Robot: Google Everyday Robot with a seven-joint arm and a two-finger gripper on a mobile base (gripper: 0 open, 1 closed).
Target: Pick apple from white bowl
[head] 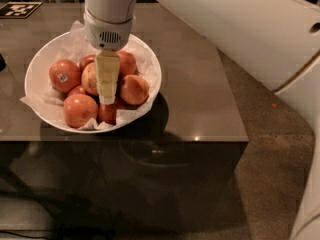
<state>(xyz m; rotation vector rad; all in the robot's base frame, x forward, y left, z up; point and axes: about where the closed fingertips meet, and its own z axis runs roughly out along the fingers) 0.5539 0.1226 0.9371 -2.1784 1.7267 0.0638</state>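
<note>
Pale yellowish apple seen inside white bowl, close against view-left flank of gripper; contact not confirmed. Gripper pointed tip-down among fruit, presumably so apple can be straddled. Whether gripper is spread or closed cannot be told. Red apples packed beside and below tip, so neighbour may be nudged. Crumpled paper judged as cushioning.
</note>
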